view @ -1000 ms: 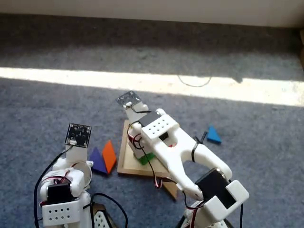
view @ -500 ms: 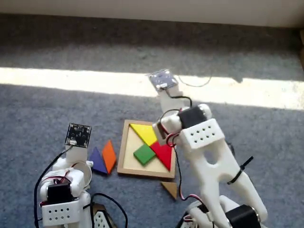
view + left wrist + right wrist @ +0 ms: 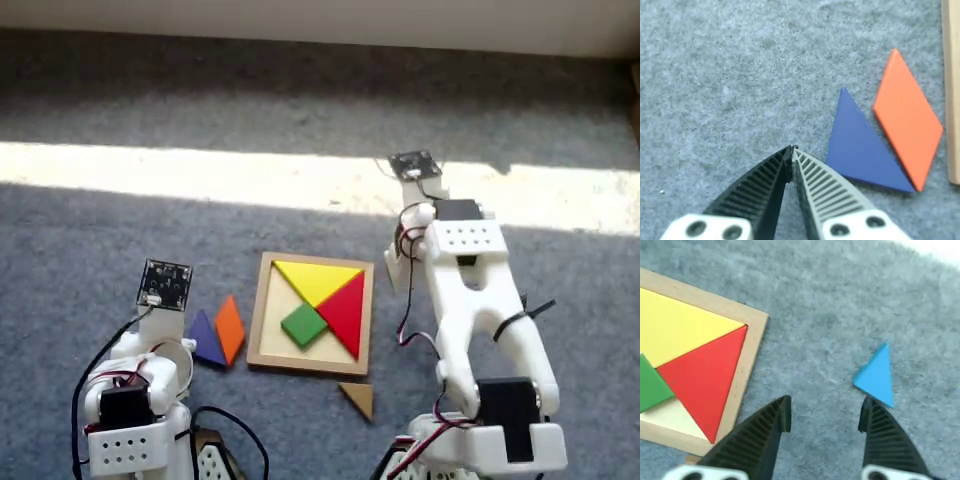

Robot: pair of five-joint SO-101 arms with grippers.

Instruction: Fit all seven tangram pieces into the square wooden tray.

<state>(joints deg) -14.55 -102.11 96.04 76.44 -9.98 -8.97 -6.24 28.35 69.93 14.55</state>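
The square wooden tray (image 3: 258, 322) holds a yellow triangle (image 3: 315, 279), a red triangle (image 3: 346, 309) and a green square (image 3: 303, 325). A dark blue triangle (image 3: 205, 338) and an orange parallelogram (image 3: 230, 328) lie on the carpet just left of it. A tan triangle (image 3: 357, 397) lies below its lower right corner. My left gripper (image 3: 791, 150) is shut and empty, its tips close beside the dark blue triangle (image 3: 860, 147) and the orange parallelogram (image 3: 907, 120). My right gripper (image 3: 826, 407) is open above the carpet between the tray (image 3: 752, 362) and a light blue triangle (image 3: 877, 377).
The right arm (image 3: 465, 290) stretches over the carpet right of the tray. The left arm (image 3: 135, 400) sits at the lower left. A bright strip of sunlight (image 3: 200, 175) crosses the grey carpet behind the tray, with a thin cable (image 3: 410, 178) lying in it.
The right arm has swung from over the tray to its right side, uncovering the pieces in the tray. The left arm has stayed still.
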